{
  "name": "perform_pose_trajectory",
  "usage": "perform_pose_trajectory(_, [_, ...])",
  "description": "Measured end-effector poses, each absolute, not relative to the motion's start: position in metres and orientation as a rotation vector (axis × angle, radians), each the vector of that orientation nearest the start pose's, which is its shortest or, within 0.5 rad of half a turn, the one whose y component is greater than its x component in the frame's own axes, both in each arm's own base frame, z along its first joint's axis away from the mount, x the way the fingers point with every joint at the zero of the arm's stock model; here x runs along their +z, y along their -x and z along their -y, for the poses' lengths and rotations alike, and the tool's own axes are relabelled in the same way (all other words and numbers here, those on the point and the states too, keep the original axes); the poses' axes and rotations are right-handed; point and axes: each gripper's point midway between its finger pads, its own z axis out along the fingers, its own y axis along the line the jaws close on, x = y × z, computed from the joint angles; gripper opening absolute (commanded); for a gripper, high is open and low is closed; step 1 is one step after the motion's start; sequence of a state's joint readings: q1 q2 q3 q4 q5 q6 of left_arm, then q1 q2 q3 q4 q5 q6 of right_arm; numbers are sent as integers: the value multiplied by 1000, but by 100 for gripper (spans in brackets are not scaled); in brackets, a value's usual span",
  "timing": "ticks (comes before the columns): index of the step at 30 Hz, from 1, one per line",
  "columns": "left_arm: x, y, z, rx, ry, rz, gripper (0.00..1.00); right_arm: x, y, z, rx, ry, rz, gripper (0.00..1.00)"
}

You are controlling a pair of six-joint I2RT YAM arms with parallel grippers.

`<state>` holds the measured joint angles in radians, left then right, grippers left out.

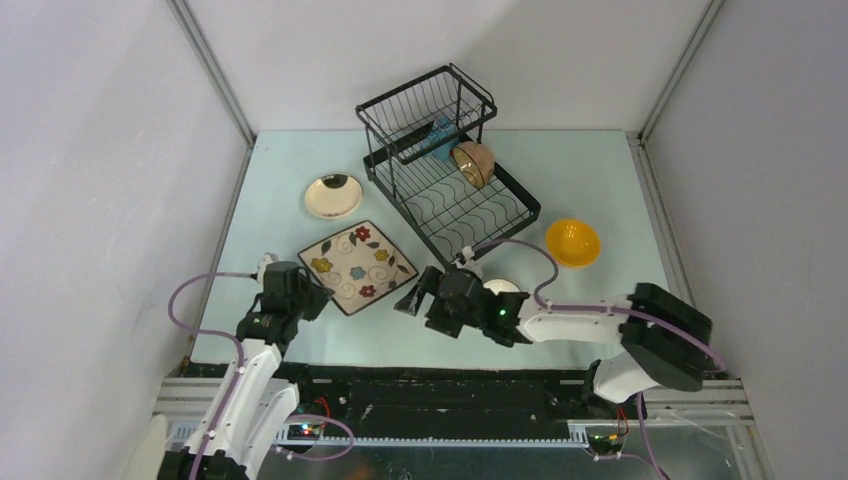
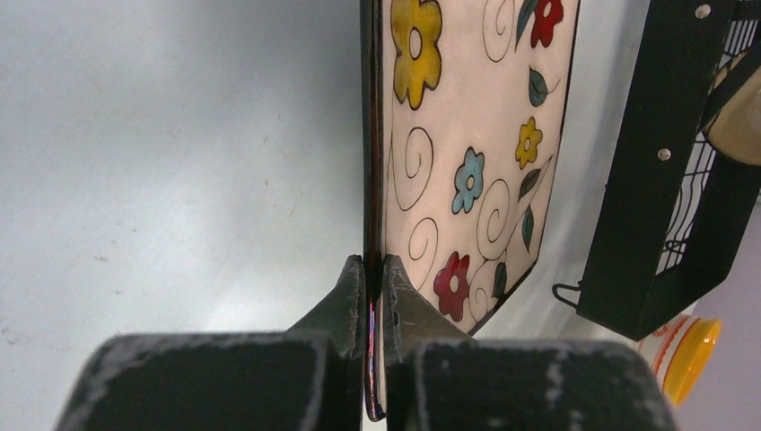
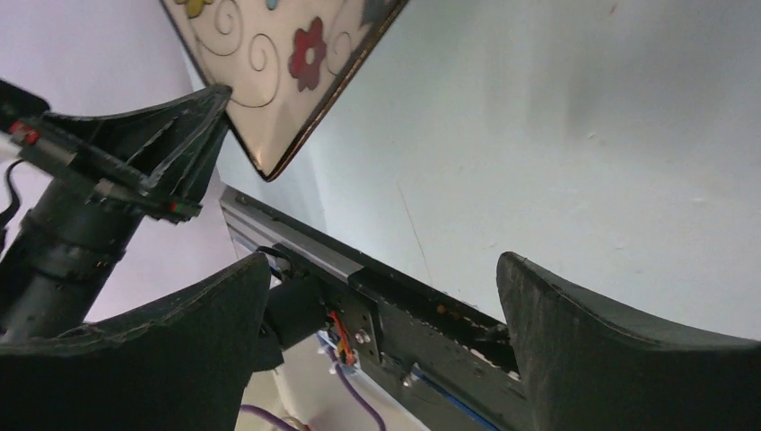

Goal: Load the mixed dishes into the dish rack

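Right gripper (image 3: 384,269): fingers spread wide apart, over pale table (image 3: 574,117). To its left, square floral plate (image 3: 287,54), dark rim, red flower showing. Left gripper (image 3: 208,101) meets the plate's edge. Metal rail (image 3: 269,224) along near table edge, wires below.

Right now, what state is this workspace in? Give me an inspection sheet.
Surface: pale green table.
Job's things: square plate held by its rim; round plate and yellow bowl on the table; blue mug under the basket of the rack, brown bowl on its tray; white dish partly hidden under the right arm.
Clutter: nothing seen.
Grippers: left gripper shut on the square plate; right gripper open, empty, near that plate's corner.
Cables: purple loops at both arms.
Surroundings: plain walls; rail at the near edge.
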<state>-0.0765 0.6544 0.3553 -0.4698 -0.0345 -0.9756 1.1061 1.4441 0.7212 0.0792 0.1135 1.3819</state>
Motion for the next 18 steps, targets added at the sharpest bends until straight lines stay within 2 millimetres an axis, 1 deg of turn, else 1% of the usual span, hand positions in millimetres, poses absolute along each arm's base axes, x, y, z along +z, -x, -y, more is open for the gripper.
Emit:
perform_pose_trajectory(3, [73, -221, 48, -485, 1044, -2165, 0, 83, -159, -391, 1161, -506, -2493, 100])
perform_pose_trajectory(7, [81, -218, 51, -499, 1029, -2184, 0, 73, -154, -410, 1212, -575, -2478, 100])
perform_pose_trajectory(9, [85, -216, 52, -494, 1018, -2195, 0, 71, -153, -418, 1238, -598, -2469, 100])
perform_pose_trajectory(14, [99, -211, 48, -447, 968, -2226, 0, 71, -164, -436, 1304, -662, -2440, 100])
perform_pose_trajectory(18, [100, -207, 48, -436, 945, -2256, 0, 70, -175, -440, 1320, -685, -2429, 100])
